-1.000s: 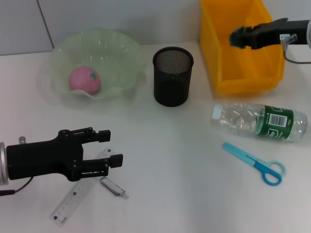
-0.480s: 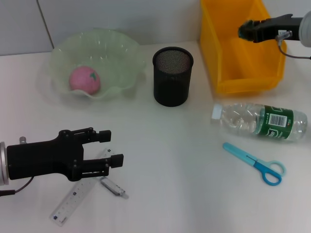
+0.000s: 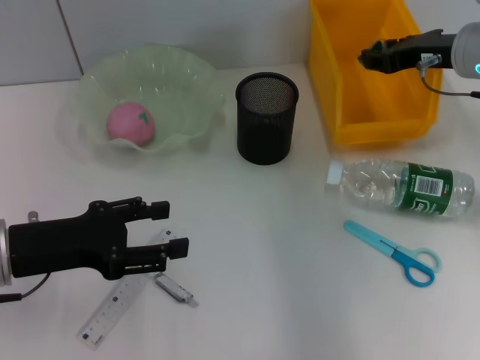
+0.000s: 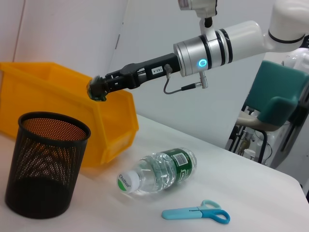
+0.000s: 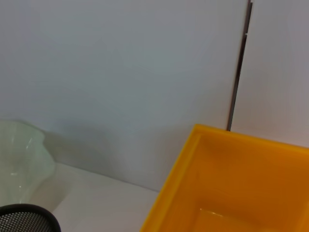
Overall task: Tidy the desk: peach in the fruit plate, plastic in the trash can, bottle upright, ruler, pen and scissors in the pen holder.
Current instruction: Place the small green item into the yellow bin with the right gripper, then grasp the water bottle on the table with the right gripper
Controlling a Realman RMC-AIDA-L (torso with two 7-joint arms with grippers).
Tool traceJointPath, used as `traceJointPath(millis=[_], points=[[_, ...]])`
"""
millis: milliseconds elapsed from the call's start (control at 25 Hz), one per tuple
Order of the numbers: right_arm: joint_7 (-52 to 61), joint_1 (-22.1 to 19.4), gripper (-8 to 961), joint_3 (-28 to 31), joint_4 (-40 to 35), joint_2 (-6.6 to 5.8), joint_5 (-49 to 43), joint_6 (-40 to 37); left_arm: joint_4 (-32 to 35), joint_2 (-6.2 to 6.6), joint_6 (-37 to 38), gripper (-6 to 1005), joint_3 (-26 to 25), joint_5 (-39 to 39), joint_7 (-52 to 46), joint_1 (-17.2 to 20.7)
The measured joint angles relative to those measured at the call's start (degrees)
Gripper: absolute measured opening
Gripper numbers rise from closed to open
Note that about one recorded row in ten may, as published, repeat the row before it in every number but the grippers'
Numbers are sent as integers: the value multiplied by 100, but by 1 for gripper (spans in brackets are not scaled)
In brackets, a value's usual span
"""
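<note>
Ribbed clear bottle (image 3: 400, 186) lies flat; round mesh holder (image 3: 267, 117) upright.

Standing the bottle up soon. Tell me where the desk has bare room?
Bare desk lies between the pen holder, the bottle and the left gripper. Crowded: ruler under that gripper; scissors beside the bottle.

A barcode on a white patch is carried by the green label of the bottle (image 3: 402, 186), its digits too small to be read. Illegible script is printed on the bottle's white cap (image 4: 128, 182). Graduation marks are borne by the ruler (image 3: 114, 305).
</note>
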Motion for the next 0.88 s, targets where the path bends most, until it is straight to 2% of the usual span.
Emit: traceJointPath(millis=[40, 240, 480, 640, 680, 720, 840, 880], points=[[0, 0, 289, 1, -1, 0, -1, -13, 3, -1, 0, 744, 0, 0, 0, 0], [30, -10, 528, 1, -33, 0, -6, -60, 7, -1, 7, 743, 0, 4, 0, 3], [45, -30, 737, 1, -95, 0, -11, -151, 18, -1, 41, 742, -2, 8, 0, 23], [61, -40, 732, 40, -307, 0, -1, -582, 18, -1, 44, 741, -9, 9, 0, 23], [75, -82, 731, 72, -607, -1, 14, -1063, 17, -1, 46, 741, -9, 9, 1, 22], [75, -82, 731, 72, -607, -1, 14, -1063, 17, -1, 46, 741, -9, 9, 1, 22], [165, -203, 731, 76, -1192, -1, 17, -1892, 22, -11, 52, 740, -9, 9, 0, 25], [275, -267, 732, 85, -1596, -23, -31, -2533, 25, -15, 53, 740, -9, 9, 1, 27]])
